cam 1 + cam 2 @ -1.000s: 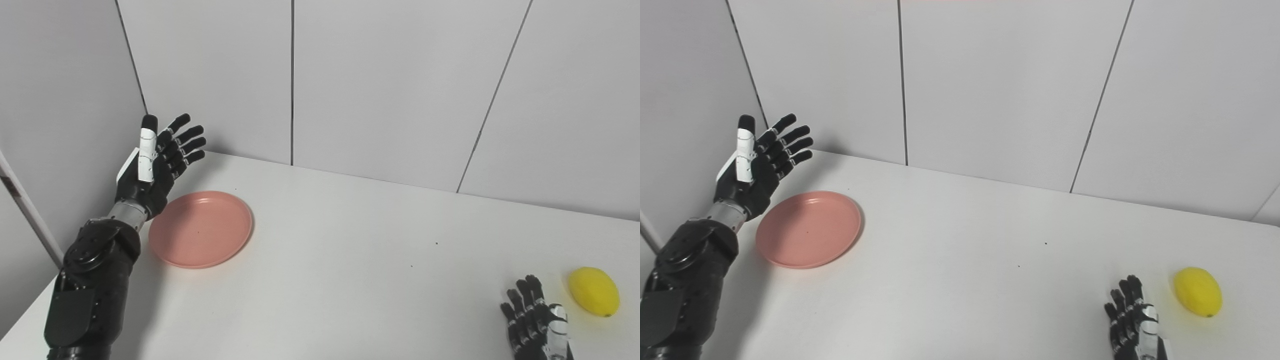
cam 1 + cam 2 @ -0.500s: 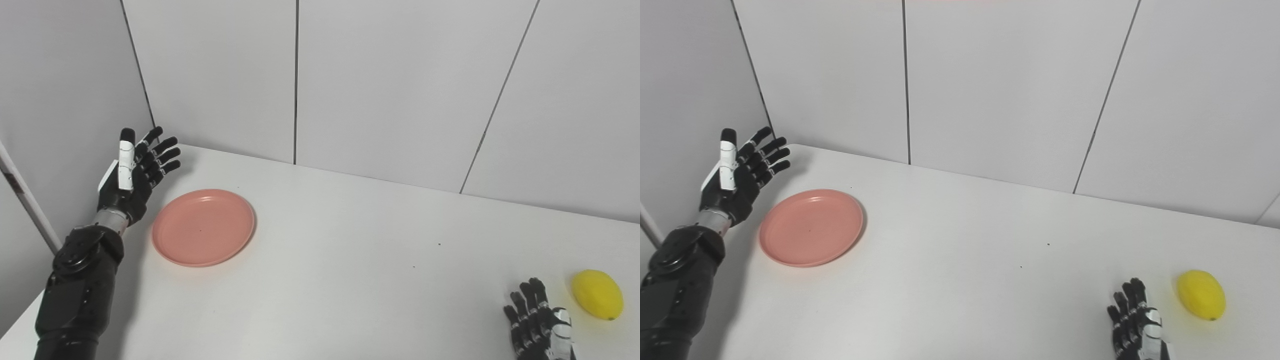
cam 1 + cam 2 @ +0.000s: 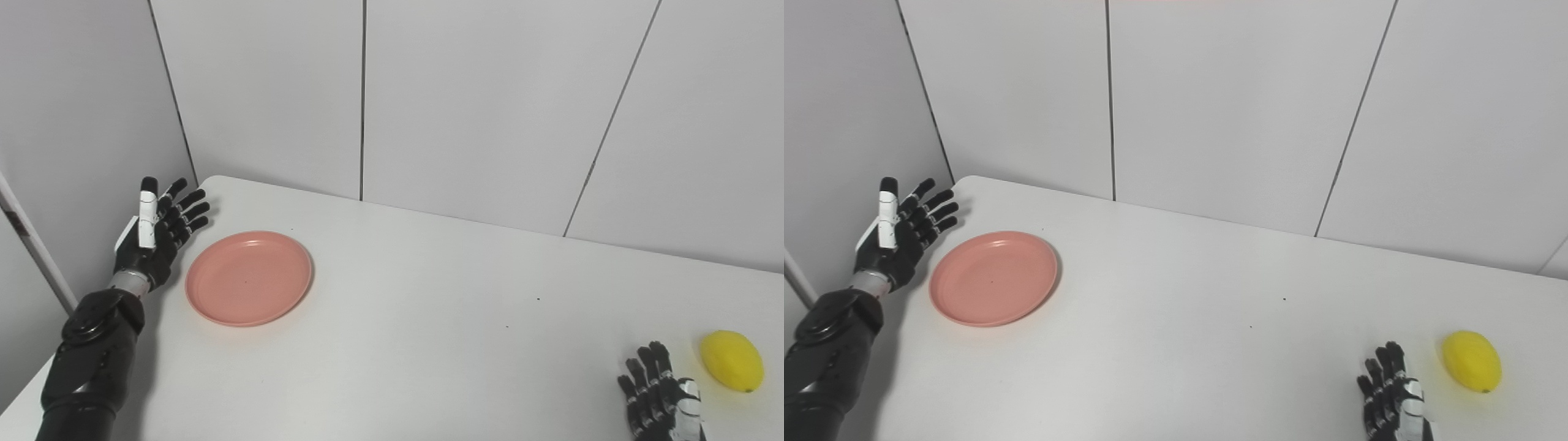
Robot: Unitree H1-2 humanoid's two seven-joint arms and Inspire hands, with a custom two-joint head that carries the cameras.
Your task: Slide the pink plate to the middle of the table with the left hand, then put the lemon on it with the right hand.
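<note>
In the left eye view I see my left hand [image 3: 158, 236] raised near the far left corner of the white worktop [image 3: 429, 318], palm turned toward the middle, fingers spread and holding nothing. The pink plate [image 3: 249, 277] lies flat just beside it, toward that same far left corner, and I see a narrow strip of bare worktop between hand and rim, so they are apart. My right hand [image 3: 660, 401] sits at the near edge toward the right corner, fingers extended and slightly apart, empty; its lower part runs out of the picture. The lemon [image 3: 732, 360] lies on the worktop near the right edge, close to that hand but not touching it.

In the right eye view I get the same layout. The left hand [image 3: 900, 236] is open beside the pink plate [image 3: 993, 277], with a clear gap to the rim. The right hand [image 3: 1390, 401] is open at the near edge, and the lemon [image 3: 1472, 361] rests apart from its fingers, closer to the right edge.
</note>
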